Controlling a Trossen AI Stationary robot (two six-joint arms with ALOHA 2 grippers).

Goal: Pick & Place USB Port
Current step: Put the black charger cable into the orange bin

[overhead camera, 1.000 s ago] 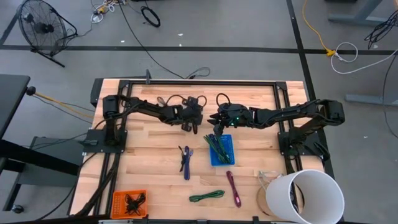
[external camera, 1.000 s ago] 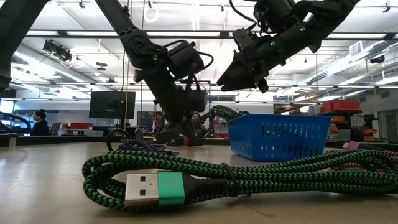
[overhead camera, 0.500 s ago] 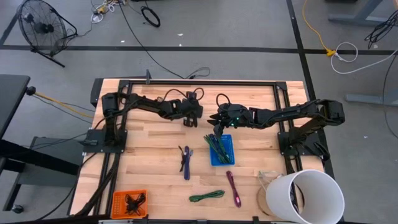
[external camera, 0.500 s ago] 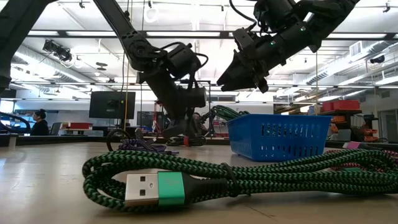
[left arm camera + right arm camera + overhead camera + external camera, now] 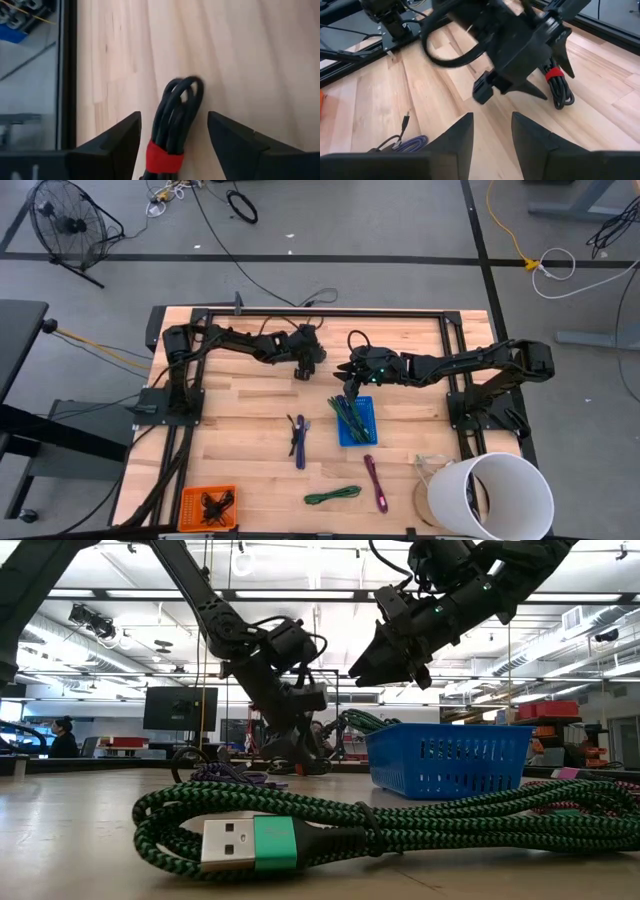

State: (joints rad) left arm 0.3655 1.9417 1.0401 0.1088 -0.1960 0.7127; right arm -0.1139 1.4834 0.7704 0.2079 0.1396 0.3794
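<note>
The left gripper (image 5: pixel 172 137) stood open astride the black cable (image 5: pixel 176 117) on the far surface (image 5: pixel 260 60), apparently about to grasp it; right gripper (image 5: pixel 347 383) hovered part-open, empty.

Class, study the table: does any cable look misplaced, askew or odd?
The green cable in the blue basket sticks out over its rim. Otherwise nothing stands out; the other bundles lie on the table.

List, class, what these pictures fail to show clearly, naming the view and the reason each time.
- Black cable: its lower end is cut off by the edge of the left wrist view, between the open left gripper.
- White bucket: high view, cut off by the edge; contents too small to tell.
- Orange tray: high view, its dark contents too small to identify.
- Blue basket: low view, the wall hides what lies inside.
</note>
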